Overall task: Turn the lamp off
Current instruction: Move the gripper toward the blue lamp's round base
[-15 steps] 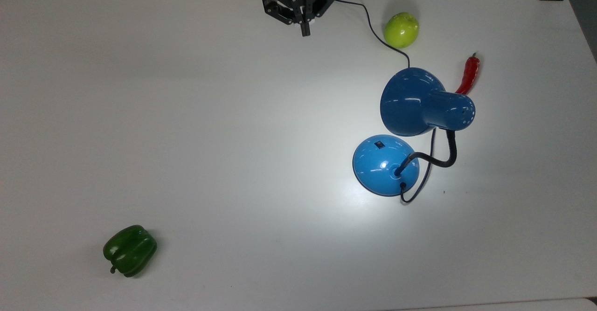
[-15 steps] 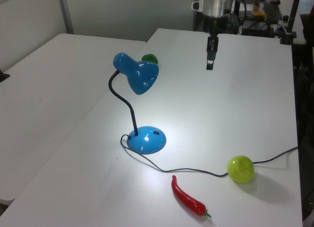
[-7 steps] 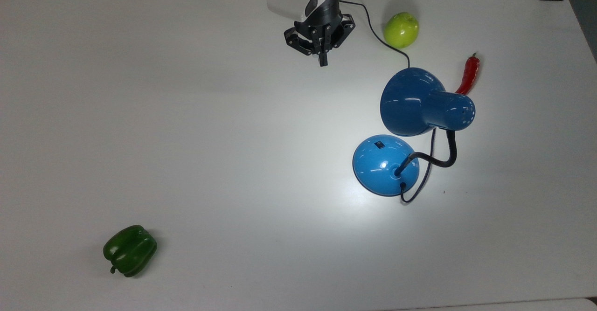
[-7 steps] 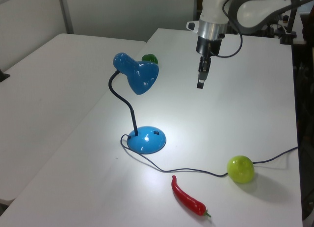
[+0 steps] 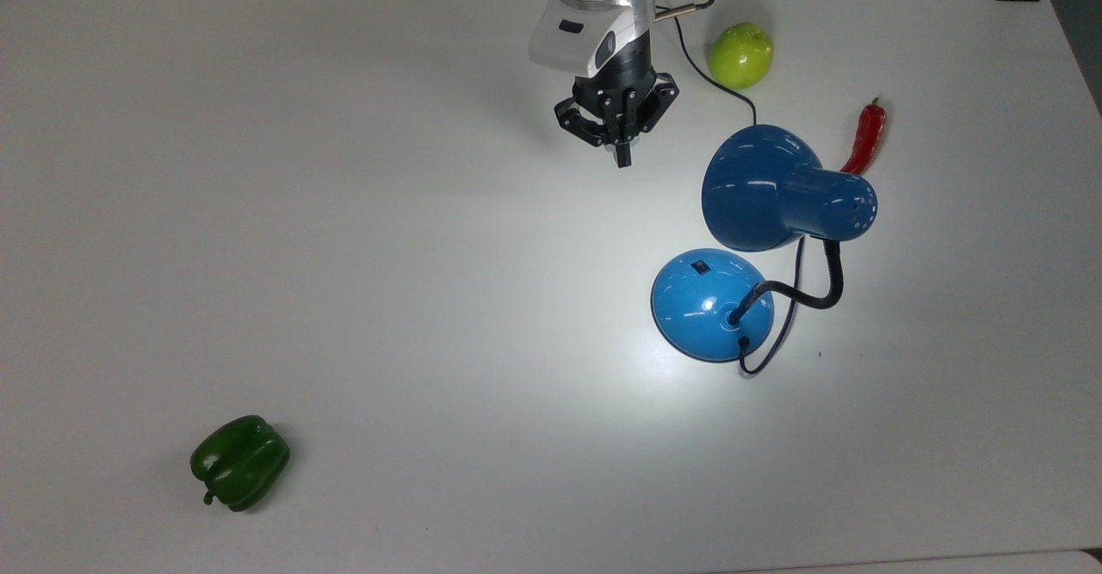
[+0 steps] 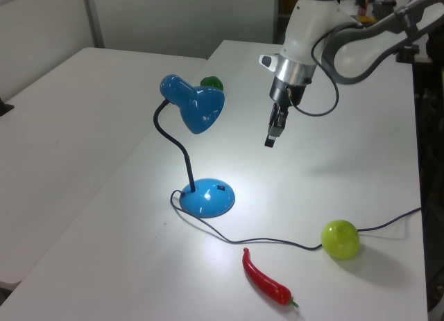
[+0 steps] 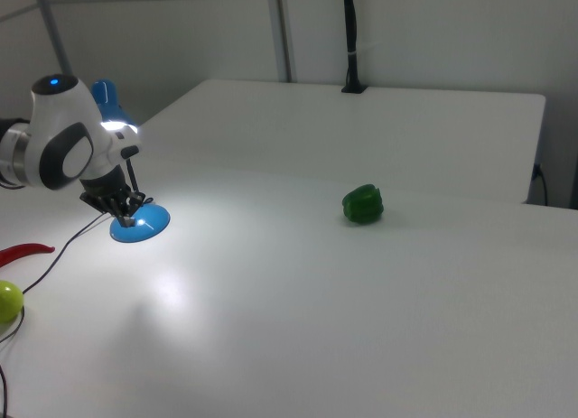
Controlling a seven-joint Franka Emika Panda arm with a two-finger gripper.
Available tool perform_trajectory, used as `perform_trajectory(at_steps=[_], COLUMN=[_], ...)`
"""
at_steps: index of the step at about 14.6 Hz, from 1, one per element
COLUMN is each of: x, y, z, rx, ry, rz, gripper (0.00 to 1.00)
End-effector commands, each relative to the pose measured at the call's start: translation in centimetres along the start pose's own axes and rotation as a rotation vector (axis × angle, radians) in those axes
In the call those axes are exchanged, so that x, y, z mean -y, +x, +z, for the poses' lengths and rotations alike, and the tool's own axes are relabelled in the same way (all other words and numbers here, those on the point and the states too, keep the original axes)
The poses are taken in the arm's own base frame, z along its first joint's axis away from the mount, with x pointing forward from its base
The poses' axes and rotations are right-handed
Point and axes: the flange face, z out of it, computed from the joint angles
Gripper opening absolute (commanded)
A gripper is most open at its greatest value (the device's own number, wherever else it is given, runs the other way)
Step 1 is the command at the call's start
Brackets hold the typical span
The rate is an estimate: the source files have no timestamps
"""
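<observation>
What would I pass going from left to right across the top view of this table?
Green bell pepper → gripper → lamp's round base → green apple → red chili.

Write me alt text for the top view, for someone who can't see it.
A lit glossy blue desk lamp stands on a white table, with the robot's shut black end effector hovering nearby. A green apple, red chili pepper and green bell pepper also lie there.
</observation>
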Motion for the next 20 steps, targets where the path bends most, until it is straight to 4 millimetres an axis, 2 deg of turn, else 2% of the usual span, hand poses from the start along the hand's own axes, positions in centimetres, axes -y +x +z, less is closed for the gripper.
perform_trajectory(at_steps=[1,6,10,13,20], x=[1.3,2.0,2.5,3.3,3.7], y=[-1.0,-0.9,-0.3,1.2,3.5], z=[2.7,5.7,6.4,6.3,7.0], rx=[-0.123,-0.214,-0.266,-0.297,-0.322], ry=[0.000,0.001,0.004,0.010,0.008], rz=[0.002,-0.010,-0.026,-0.048,-0.112], gripper=[0.00,0.00,0.00,0.00,0.00])
